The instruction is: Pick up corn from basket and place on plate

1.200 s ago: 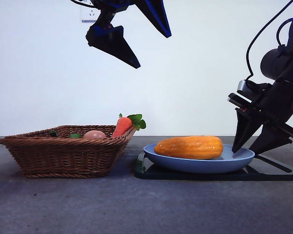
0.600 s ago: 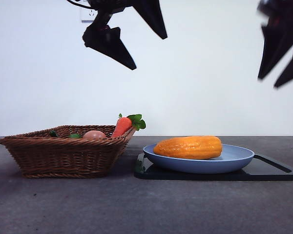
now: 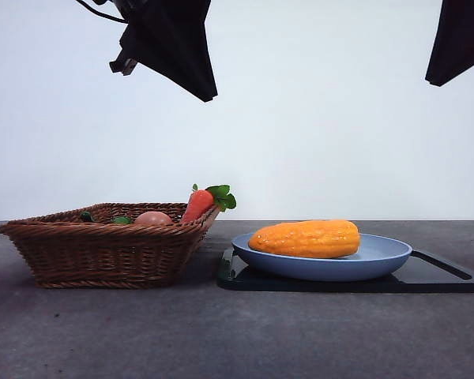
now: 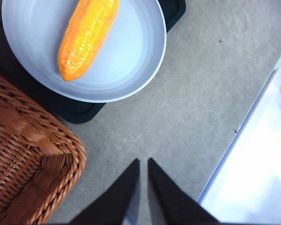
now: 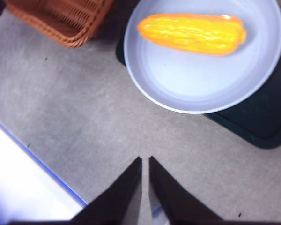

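Observation:
The glossy orange-yellow corn [image 3: 304,238] lies on its side in the light-blue plate [image 3: 387,257], seen also as corn [image 4: 86,35] on plate [image 4: 131,61] and corn [image 5: 192,33] on plate [image 5: 201,79]. To the left stands the wicker basket [image 3: 103,253]. My left gripper [image 3: 208,98] hangs high above the basket's right end, shut and holding nothing [image 4: 144,160]. At the top right corner my right gripper [image 3: 430,81] is high above the plate's right side, also shut and holding nothing [image 5: 145,158].
The plate rests on a flat black tray [image 3: 450,278]. In the basket lie a red-orange carrot with green leaves [image 3: 197,204] and a brownish egg [image 3: 152,218]. A white surface [image 4: 257,164] borders the grey table on the side near the arms.
My right gripper has risen from beside the plate's right rim to the top right corner, and its jaws have closed. The left gripper drifted slightly down and left. The corn stayed on the plate.

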Motion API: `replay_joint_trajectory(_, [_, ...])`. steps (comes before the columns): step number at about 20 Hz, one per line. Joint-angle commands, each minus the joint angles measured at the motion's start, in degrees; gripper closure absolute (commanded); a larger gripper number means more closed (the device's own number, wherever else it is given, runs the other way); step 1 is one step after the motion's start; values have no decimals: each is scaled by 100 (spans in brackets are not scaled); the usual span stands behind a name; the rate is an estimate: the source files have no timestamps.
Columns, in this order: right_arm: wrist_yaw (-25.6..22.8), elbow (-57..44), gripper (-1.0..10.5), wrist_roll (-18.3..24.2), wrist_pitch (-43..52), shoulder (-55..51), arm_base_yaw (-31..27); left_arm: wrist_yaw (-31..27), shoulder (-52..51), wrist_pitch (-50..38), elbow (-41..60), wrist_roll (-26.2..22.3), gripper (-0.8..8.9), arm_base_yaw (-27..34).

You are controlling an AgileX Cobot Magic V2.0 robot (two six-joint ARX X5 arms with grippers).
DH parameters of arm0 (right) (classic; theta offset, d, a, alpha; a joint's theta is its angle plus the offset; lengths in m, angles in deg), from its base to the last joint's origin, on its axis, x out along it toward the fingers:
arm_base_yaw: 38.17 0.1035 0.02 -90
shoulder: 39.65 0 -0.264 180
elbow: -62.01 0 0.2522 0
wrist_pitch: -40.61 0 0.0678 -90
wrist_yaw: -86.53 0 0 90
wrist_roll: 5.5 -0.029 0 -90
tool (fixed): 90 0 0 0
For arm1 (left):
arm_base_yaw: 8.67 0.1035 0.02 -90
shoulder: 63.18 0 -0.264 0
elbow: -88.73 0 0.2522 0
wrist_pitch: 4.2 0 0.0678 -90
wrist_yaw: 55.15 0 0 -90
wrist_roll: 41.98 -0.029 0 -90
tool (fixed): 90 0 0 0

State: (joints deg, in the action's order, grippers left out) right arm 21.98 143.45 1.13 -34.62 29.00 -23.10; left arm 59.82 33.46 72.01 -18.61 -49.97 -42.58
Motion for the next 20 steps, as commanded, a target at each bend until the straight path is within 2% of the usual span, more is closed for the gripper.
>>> replay_joint_trajectory(1, [7, 101, 944, 146, 116, 57, 76, 7, -24, -76, -162, -52, 806, -22])
replay_joint_trajectory(5, [7, 101, 944, -52, 146, 57, 76, 9, -24, -76, -162, -50, 806, -22])
replay_joint_trajectory(11, [0, 101, 944, -39, 256, 57, 74, 9, -22, -162, -162, -52, 806, -24])
replay_joint_trajectory(20, [2, 101, 944, -39, 341, 57, 76, 9, -22, -1001, -162, -50, 806, -28])
